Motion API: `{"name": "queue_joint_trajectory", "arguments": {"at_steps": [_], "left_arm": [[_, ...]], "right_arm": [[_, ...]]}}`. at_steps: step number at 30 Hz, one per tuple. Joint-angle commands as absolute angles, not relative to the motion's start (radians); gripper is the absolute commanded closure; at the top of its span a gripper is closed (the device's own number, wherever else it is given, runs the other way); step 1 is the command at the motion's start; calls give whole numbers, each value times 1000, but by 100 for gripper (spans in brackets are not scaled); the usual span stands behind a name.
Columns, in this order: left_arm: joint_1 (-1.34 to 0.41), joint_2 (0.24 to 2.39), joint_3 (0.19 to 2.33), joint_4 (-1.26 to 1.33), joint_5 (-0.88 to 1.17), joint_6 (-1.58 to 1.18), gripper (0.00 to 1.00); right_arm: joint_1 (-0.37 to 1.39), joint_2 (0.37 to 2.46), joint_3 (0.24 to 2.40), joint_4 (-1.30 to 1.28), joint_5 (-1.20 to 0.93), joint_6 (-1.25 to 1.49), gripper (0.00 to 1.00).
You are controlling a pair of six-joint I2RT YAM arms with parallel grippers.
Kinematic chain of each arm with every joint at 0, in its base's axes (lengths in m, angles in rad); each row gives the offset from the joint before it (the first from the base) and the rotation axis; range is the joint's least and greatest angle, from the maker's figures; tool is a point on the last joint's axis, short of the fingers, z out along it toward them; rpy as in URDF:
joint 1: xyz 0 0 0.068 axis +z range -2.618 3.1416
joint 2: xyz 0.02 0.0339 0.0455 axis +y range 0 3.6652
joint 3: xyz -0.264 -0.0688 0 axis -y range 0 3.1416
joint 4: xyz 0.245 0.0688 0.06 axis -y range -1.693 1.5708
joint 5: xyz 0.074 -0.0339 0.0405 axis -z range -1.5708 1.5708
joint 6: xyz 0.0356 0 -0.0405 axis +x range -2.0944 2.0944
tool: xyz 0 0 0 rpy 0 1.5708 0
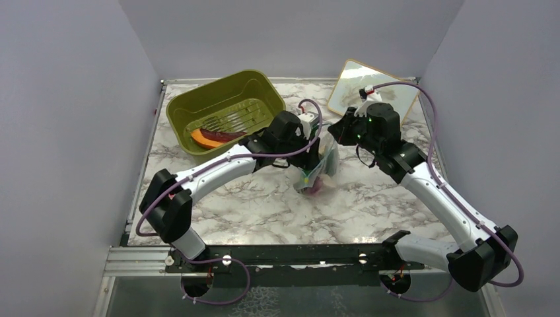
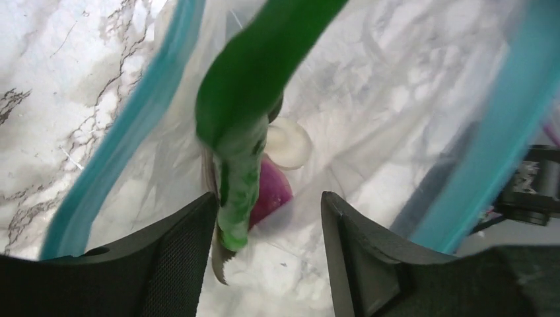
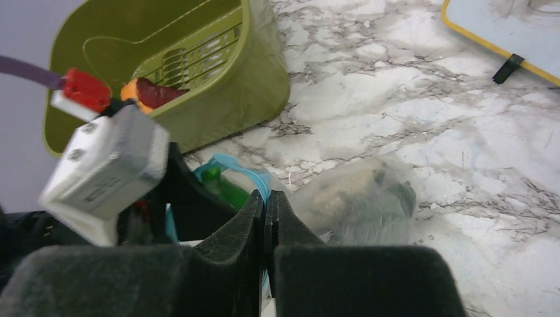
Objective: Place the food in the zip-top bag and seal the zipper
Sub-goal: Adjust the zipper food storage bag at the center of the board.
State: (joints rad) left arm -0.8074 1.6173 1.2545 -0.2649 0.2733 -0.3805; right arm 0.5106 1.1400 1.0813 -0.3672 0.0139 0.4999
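Observation:
The clear zip-top bag (image 1: 321, 173) stands mid-table with its mouth held open. My right gripper (image 3: 265, 199) is shut on the light blue zipper (image 3: 254, 177) at the mouth edge; it also shows in the top view (image 1: 335, 134). My left gripper (image 2: 267, 201) is open right over the mouth, between the two sides of the zipper (image 2: 109, 162). A green vegetable (image 2: 251, 86) hangs down past its left finger (image 2: 178, 257) into the bag. A purple onion (image 2: 274, 191) and a white piece (image 2: 290, 142) lie inside. The orange and dark red hot-dog piece (image 1: 214, 137) lies in the tub.
The olive-green tub (image 1: 179, 105) stands at the back left, close to my left arm. A yellow-framed white board (image 1: 370, 89) leans at the back right. Grey walls close in the marbled table (image 1: 264, 205) on three sides.

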Motion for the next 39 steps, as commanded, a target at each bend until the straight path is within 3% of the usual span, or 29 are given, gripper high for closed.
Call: {"name": "queue_joint_trajectory", "arguments": {"at_steps": [1,6,15,28,32,36,39], "left_arm": [[-811,1500,1324,-327,261,-398,36],[-812,1450,1393,-379,222,-390,32],[-806,1398,1387,-463,-82,-249,38],[-791,1499,1328,-326,8,-195,34],[-790,1528,1349,-316,21,-176,50],[-790,1545,1357,-306,36,-169,53],[-790,1551,1359,-300,61,-171,72]], "right_arm": [[510,1120,1105,-350,92,499,99],[511,1142,1137,-366,92,493,99],[510,1153,1150,-343,57,480,99],[510,1173,1147,-327,38,487,99],[510,1174,1142,-324,36,489,99],[511,1173,1141,-325,34,492,99],[511,1175,1146,-331,34,494,97]]}}
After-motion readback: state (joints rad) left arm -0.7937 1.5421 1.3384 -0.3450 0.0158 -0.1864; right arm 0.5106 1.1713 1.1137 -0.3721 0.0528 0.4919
